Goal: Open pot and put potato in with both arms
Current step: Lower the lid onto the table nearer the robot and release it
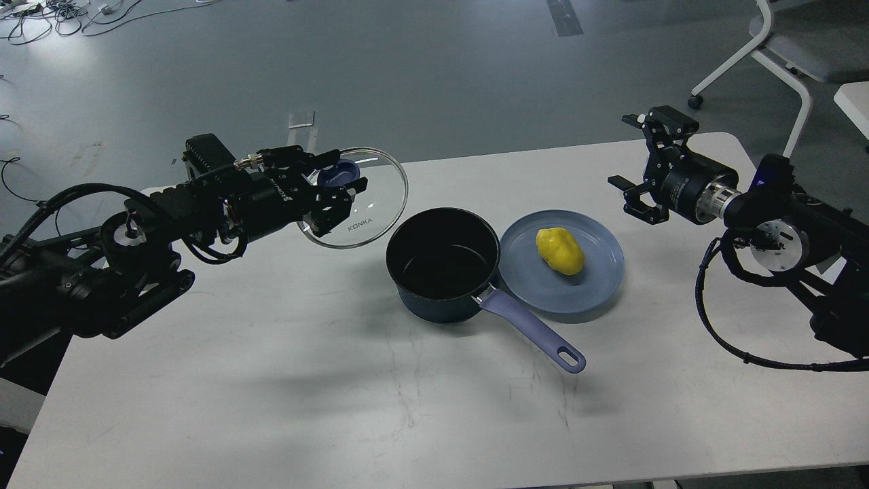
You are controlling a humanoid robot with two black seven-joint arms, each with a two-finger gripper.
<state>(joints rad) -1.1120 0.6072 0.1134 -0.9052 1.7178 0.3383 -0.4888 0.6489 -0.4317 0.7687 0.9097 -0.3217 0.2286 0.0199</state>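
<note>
A dark blue pot (442,265) with a lilac handle (536,331) stands open mid-table. My left gripper (337,182) is shut on the blue knob of the glass lid (363,210) and holds it tilted in the air, left of the pot and clear of it. A yellow potato (559,250) lies on a blue plate (597,272) touching the pot's right side. My right gripper (637,163) is open and empty, above the table to the right of the plate.
The white table (339,380) has free room in front and at the left. A white chair (787,47) and another table's corner (854,102) stand at the back right. Cables (61,13) lie on the floor far left.
</note>
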